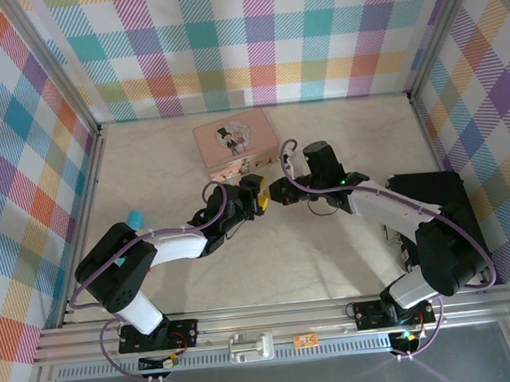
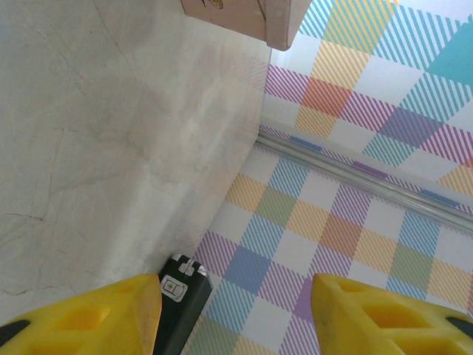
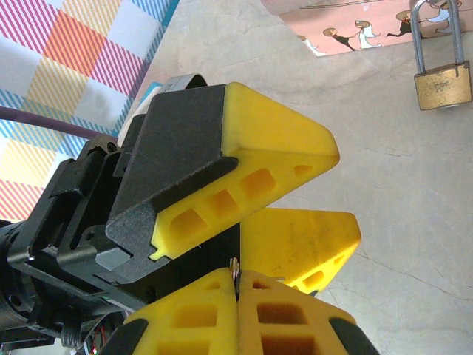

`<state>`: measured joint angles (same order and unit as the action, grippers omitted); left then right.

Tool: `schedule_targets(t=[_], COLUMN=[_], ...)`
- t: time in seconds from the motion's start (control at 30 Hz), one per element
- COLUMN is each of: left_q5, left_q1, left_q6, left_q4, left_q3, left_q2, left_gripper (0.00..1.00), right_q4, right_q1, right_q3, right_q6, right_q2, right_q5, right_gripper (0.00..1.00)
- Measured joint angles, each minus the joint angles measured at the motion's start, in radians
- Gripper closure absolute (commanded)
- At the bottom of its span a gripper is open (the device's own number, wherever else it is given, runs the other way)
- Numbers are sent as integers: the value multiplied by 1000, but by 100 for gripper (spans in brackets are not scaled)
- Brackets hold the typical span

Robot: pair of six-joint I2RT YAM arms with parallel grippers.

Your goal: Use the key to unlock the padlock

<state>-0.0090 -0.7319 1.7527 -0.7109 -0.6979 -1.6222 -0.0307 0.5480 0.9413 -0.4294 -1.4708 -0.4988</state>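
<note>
- Table [image 1: 332, 256] — pale marbled top, checked walls around it. Both arms reach in to meet near its middle, just in front of the tin.
- Pink picture-lidded tin [image 1: 235, 142] — sits toward the far side, lid up, and neither gripper touches it.
- Left gripper [image 1: 255, 196] — its yellow fingers [image 2: 96, 314] stand apart, and its own wrist view shows nothing between them. From the right wrist it sits just above the right gripper's tips, one finger to each side of the line the key points along. You cannot tell from here whether it touches anything.
- Right gripper [image 3: 236, 285] — pads pressed together, with a thin sliver poking out at the seam. I read that as a clamp on the key.
- Padlock [image 3: 442, 83] — small brass body with a thin steel shackle, at the tin's front edge and well apart from both grippers. The shackle runs up to the tin, but the fastening is cropped. The keyway is not visible.
  - Handling, my judgement: stiff and heavy for its size. It looks free to swing or twist on the shackle, so it will shy away when you push the key in. Pinch the body across its flat faces and leave the bottom end clear.
- Key [image 3: 235, 266] — tiny and slim, with only its tip showing above the right pads.
  - Handling, my judgement: rigid, smooth and nearly weightless, so it will likely pivot or slip in the pads. Very little of it protrudes for insertion — you probably want the grip on the head with the blade exposed.
</note>
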Motion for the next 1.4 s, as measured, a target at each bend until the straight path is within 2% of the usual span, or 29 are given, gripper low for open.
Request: schedule_targets(t=[0.07,0.13,0.3,0.47,1.07,1.27,1.4], left_q5=[1,8,24,22,18,15,19], left_q1=[0,0,0,0,0,0,0], left_q6=[10,16,39,51,71,81,82], left_q4=[0,0,-9,-26,-47,-52,-67], left_q3=[0,0,0,5,24,24,24], left_q2=[0,0,0,1,3,2,-2], left_gripper=[35,34,34,39,70,89,92], right_q4=[0,0,1,6,7,1,-16], right_q1=[0,0,0,0,0,0,0], right_q3=[0,0,0,0,-18,-18,-18], right_q6=[0,0,0,-2,-1,0,4], right_q2=[0,0,0,0,0,10,22], right_q5=[0,0,-1,-10,-11,-9,-6], right_gripper=[100,100,100,100,100,100,100])
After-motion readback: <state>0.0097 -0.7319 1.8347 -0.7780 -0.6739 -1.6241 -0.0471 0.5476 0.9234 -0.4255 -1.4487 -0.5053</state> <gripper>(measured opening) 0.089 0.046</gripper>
